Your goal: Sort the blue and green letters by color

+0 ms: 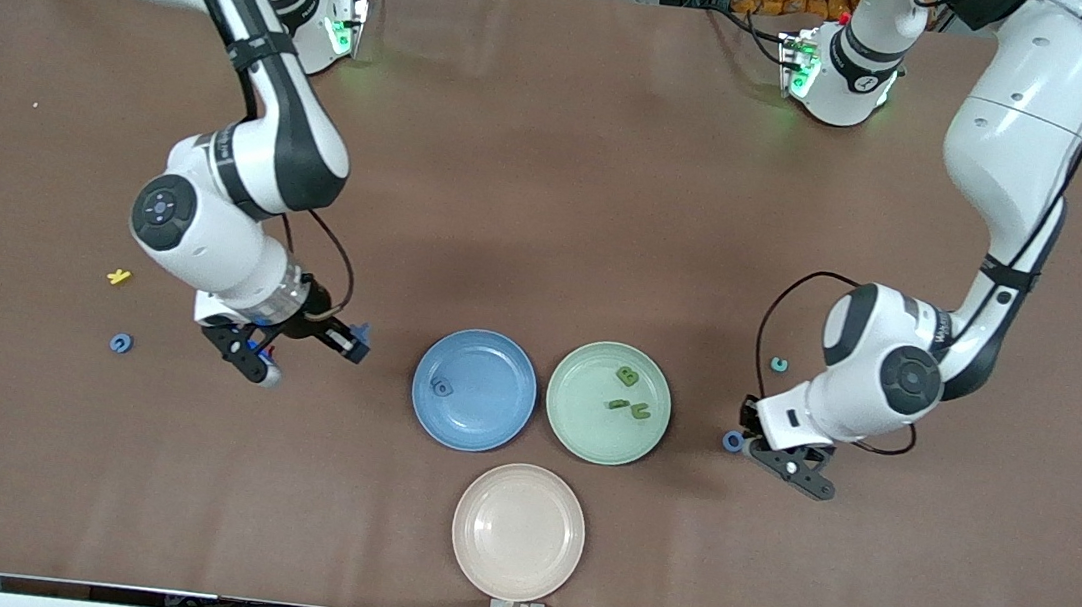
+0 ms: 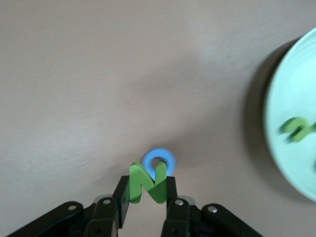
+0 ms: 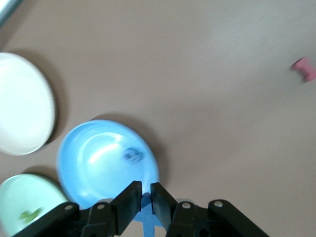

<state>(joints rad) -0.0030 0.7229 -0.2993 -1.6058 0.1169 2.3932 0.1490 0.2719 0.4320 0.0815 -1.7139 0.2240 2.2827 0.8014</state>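
Observation:
My left gripper is shut on a green letter N, low over the table between the green plate and the left arm's end. A blue ring letter lies just under its fingertips. My right gripper is shut on a blue letter just off the blue plate's rim, on the right arm's side. That plate holds one blue letter. Three green letters lie on the green plate.
A beige plate sits nearest the front camera. Another blue ring letter and a yellow letter lie toward the right arm's end. A teal ring letter lies by the left arm. A dark red letter shows in the right wrist view.

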